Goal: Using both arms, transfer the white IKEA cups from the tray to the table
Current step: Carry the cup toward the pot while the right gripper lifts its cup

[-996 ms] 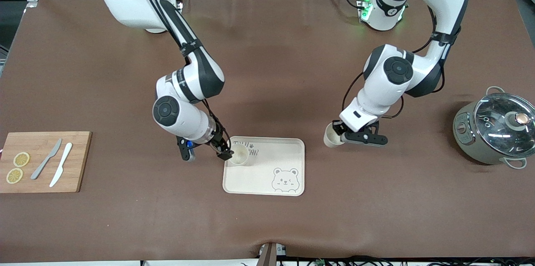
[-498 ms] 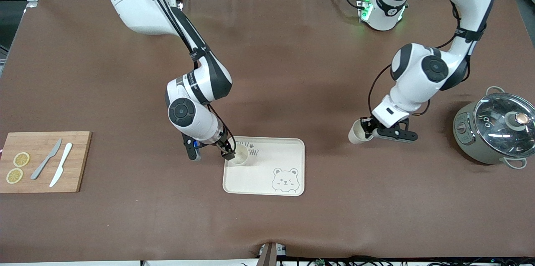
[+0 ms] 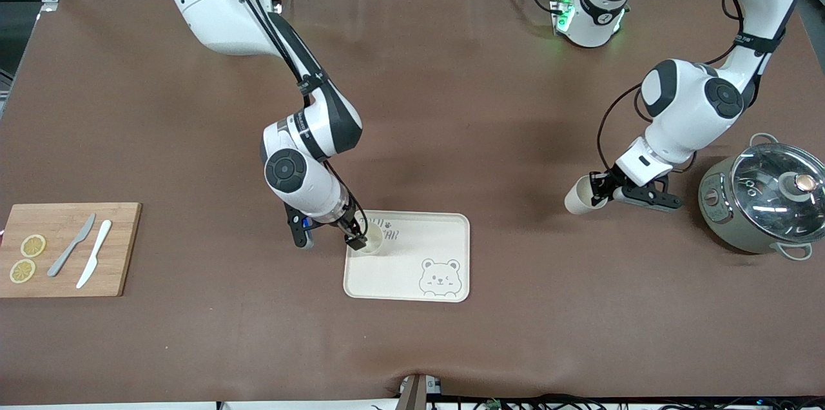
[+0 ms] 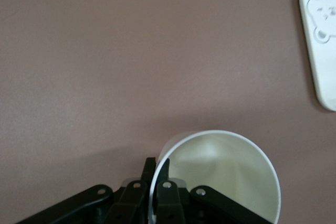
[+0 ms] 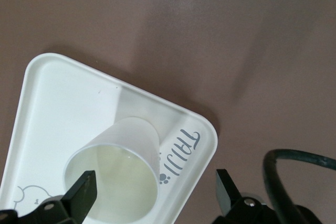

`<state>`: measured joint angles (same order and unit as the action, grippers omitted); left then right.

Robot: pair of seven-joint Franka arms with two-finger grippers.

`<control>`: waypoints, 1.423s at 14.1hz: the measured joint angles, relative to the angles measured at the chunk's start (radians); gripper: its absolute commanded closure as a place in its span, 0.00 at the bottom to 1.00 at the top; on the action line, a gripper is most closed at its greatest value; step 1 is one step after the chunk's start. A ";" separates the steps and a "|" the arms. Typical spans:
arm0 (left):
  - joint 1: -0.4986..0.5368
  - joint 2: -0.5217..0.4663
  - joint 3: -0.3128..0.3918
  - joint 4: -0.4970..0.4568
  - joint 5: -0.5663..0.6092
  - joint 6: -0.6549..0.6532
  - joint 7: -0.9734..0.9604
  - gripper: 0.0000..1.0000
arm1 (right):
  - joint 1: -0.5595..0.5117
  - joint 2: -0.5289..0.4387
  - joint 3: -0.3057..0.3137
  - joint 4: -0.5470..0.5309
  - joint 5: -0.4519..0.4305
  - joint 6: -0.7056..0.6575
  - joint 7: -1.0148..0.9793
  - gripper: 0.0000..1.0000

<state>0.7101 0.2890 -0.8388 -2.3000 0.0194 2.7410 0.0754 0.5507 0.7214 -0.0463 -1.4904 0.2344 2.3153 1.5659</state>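
Note:
One white cup [image 3: 370, 240] stands upright in the corner of the cream bear-printed tray [image 3: 412, 249] nearest the right arm's base. My right gripper [image 3: 351, 236] hangs open over it. In the right wrist view one fingertip [image 5: 84, 190] is over the cup's [image 5: 131, 140] mouth and the other fingertip [image 5: 224, 184] is off the tray's [image 5: 58, 93] edge, neither touching the wall. My left gripper [image 3: 602, 191] is shut on the rim of the second white cup [image 3: 580, 198], which hangs tilted above the bare table between tray and pot. The fingers [image 4: 157, 169] pinch the cup's [image 4: 226, 166] wall.
A grey pot with a glass lid [image 3: 764, 197] stands at the left arm's end, close to the left gripper. A wooden cutting board [image 3: 64, 249] with two knives and lemon slices lies at the right arm's end. The tray's edge [image 4: 320, 51] shows in the left wrist view.
The left arm has carried its cup away from the tray toward the pot. The right arm shifted slightly; its open gripper stays at the cup on the tray.

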 measured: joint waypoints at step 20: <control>0.132 -0.057 -0.005 -0.218 0.201 0.104 0.026 1.00 | 0.008 0.018 -0.006 0.021 -0.002 0.036 0.013 1.00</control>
<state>0.8425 0.2317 -0.8438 -2.5182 0.2202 2.8448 0.1014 0.5588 0.7398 -0.0520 -1.4690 0.2329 2.3509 1.5790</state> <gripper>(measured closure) 0.960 0.978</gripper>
